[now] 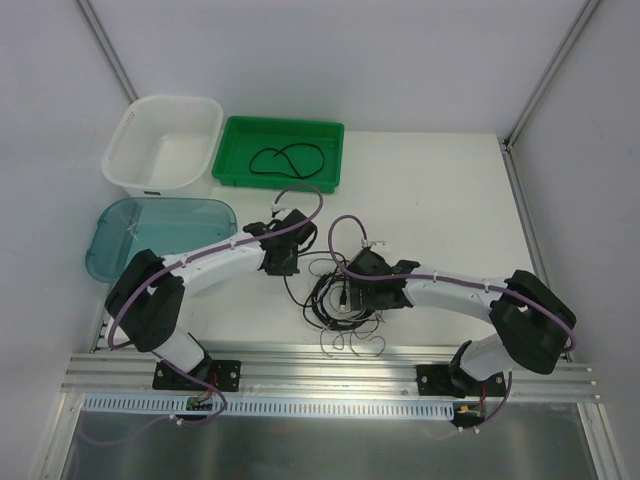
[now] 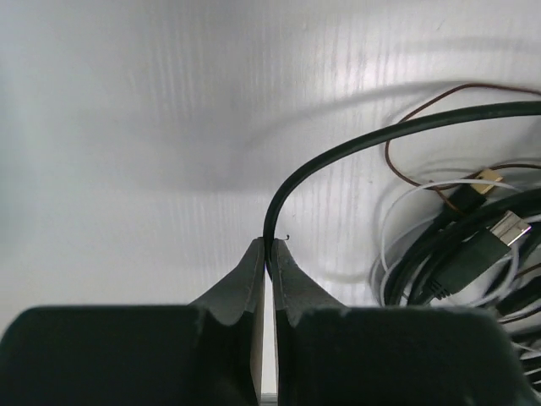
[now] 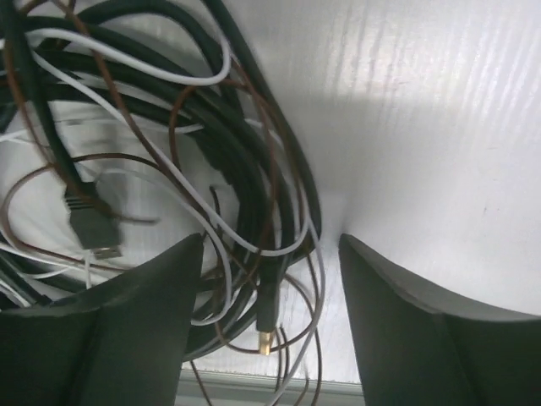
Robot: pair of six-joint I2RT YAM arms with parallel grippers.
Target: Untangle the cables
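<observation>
White table (image 1: 440, 180): left jaws pinch a black cable (image 2: 338, 150); right jaws gape (over the tangle (image 3: 237, 161)).

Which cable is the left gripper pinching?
The thick black cable arcing up from the shut left gripper; the white cable and thin brown wire lie loose.

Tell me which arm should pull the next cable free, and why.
Left. The left gripper is shut on a black cable at the edge of the tangle, so it can likely draw it away. The right gripper stands open over the tangle, gripping nothing; it suits pinning the rest.
</observation>
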